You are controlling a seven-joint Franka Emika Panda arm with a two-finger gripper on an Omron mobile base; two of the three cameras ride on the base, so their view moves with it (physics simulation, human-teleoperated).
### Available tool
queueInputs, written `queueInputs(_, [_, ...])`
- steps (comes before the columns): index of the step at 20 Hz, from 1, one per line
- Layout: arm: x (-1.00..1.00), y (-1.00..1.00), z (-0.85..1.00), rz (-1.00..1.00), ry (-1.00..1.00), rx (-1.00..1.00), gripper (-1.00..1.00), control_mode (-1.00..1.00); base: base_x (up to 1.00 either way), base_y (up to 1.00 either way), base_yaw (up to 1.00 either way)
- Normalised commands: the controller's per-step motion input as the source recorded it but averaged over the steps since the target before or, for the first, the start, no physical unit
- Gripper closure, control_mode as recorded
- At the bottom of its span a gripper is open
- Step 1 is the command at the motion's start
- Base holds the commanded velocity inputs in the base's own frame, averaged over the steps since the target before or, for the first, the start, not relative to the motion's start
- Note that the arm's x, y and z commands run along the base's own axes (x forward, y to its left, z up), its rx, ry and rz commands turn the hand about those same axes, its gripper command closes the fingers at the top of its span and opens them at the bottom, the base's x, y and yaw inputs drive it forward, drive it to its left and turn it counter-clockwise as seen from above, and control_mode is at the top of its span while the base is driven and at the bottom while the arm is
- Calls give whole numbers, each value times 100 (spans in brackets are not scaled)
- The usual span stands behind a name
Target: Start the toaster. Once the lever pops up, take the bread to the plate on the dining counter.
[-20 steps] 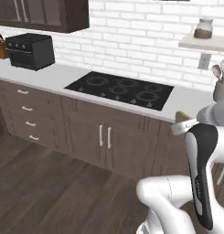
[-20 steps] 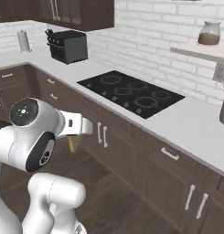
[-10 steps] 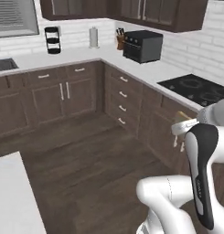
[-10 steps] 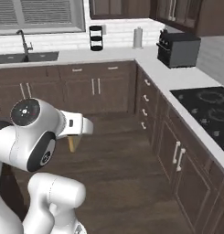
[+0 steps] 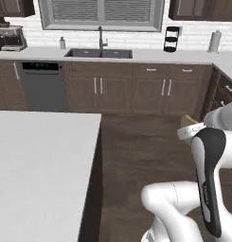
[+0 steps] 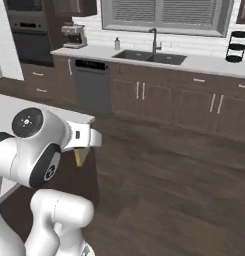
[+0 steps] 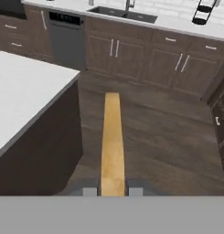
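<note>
Bread (image 7: 112,146) sits clamped edge-on between the two grey finger tips of the gripper (image 7: 112,188), running away from the hand as a long narrow tan strip above the dark wood floor (image 7: 163,137). From the left base camera a pale corner of the slice (image 5: 187,122) shows just beyond the white wrist, at the right of the scene; from the right base camera a tan piece of it (image 6: 81,156) hangs under the white hand beside the arm's round shoulder joint.

To the left lies the dining counter (image 5: 39,165), a broad flat white top with a dark side panel, its near corner close to the held slice in the hand camera (image 7: 22,91). Slice and counter are apart, with floor between them.

Across the floor, along the far wall, runs a row of dark brown cabinets (image 5: 131,90) under a pale worktop. A sink (image 5: 99,53) with a tall faucet sits below a window with blinds (image 5: 101,12). Left of the sink stand a dishwasher front (image 5: 44,85) and, on the worktop, a coffee machine (image 5: 12,38). Right of the sink stand a black tiered rack (image 5: 172,39) and a pale roll on a holder (image 5: 214,41).
</note>
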Motion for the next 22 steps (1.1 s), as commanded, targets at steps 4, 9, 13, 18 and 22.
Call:
queueInputs(4, [0, 0, 0, 0, 0, 0, 100, 100, -83, -49, 77])
queueInputs(9, [0, 0, 0, 0, 0, 0, 100, 100, -94, -41, 61])
queueInputs(13, [0, 0, 0, 0, 0, 0, 100, 100, -95, -11, 54])
queueInputs(18, [0, 0, 0, 0, 0, 0, 100, 100, -56, 36, 39])
queueInputs(22, [0, 0, 0, 0, 0, 0, 100, 100, -47, 51, 33])
